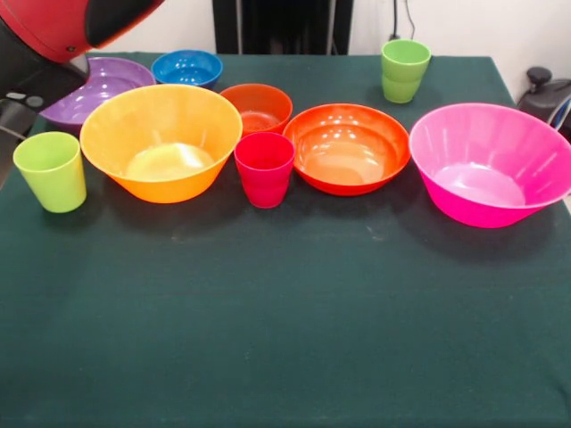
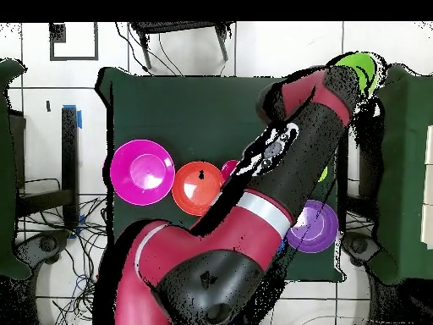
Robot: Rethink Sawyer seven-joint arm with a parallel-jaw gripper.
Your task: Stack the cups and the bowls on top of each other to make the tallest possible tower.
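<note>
Red and black arm (image 2: 279,182) stretched across the table in the overhead view, a light green bowl held up in the air at its end; gripper (image 2: 348,78) under the bulk of the wrist there, closed on the bowl; only the arm's shell showing in the front view, no tips.

On the table, nearest the arm's end: a light green cup (image 1: 51,171), upright, rim up, alone on the dark green table cloth (image 1: 285,339). Directly under the arm's shell in the front view: purple bowl (image 1: 98,85), partly covered by it. Just beside the purple one, a little further from the arm: small blue bowl (image 1: 186,67). In front of those two: large yellow-orange bowl (image 1: 161,143), rim up. Further along the row from the arm: small dark orange bowl (image 1: 257,107), with the red-pink cup (image 1: 264,168) close in front of it; whether the cup touches the yellow-orange bowl, cannot tell. Then the medium orange bowl (image 1: 346,147); beyond it the large pink bowl (image 1: 491,165), farthest from the arm, near the orange one. Second light green cup (image 1: 405,69) well away from the arm, behind the orange and pink bowls.

All but the held bowl standing rim up on the cloth, each on its own.
</note>
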